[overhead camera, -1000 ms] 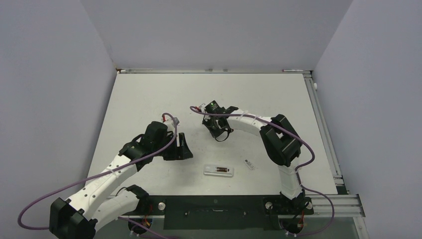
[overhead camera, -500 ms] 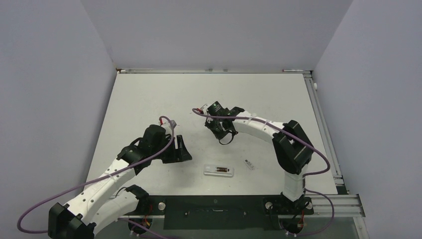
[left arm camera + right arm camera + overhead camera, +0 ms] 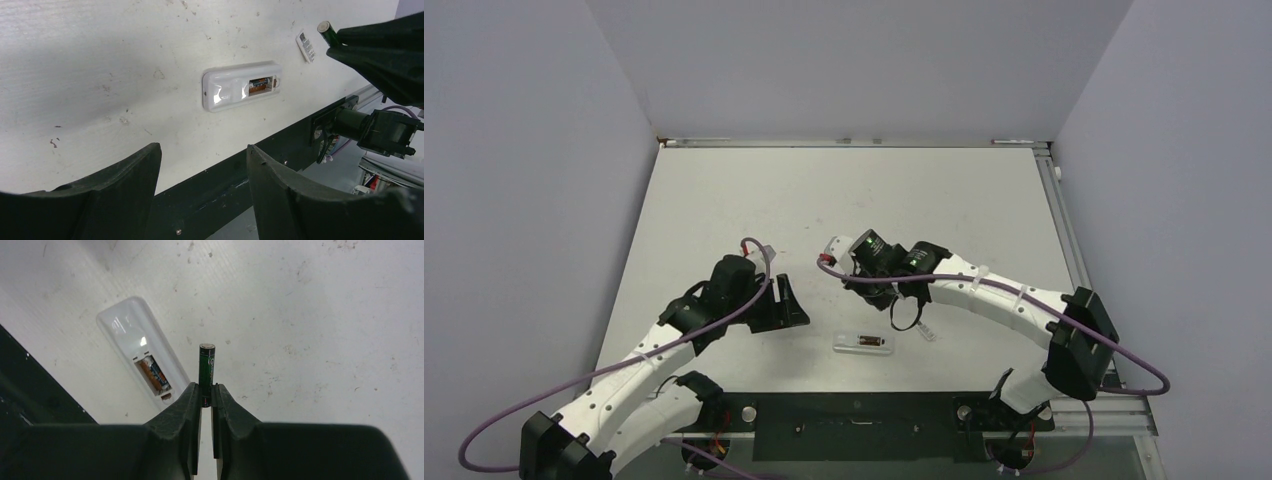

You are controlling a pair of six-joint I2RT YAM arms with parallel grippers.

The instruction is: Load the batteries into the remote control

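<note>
The white remote control [image 3: 864, 343] lies back-up near the table's front edge, its brownish recess open. One battery [image 3: 152, 374] lies in the recess, also seen in the left wrist view [image 3: 260, 85]. My right gripper [image 3: 205, 390] is shut on a second, dark green battery [image 3: 206, 365], which sticks out past the fingertips, just above and right of the remote [image 3: 140, 360]. In the top view the right gripper [image 3: 904, 318] hangs just behind the remote's right end. My left gripper [image 3: 789, 300] is open and empty, left of the remote [image 3: 241, 91].
A small white cover piece [image 3: 925, 331] lies right of the remote, also in the left wrist view [image 3: 305, 46]. The black front rail [image 3: 854, 410] runs along the near table edge. Grey walls enclose the left, back and right sides.
My right arm has swung toward the front edge and carried the battery from mid-table to just behind the remote. The left arm has shifted only slightly.
</note>
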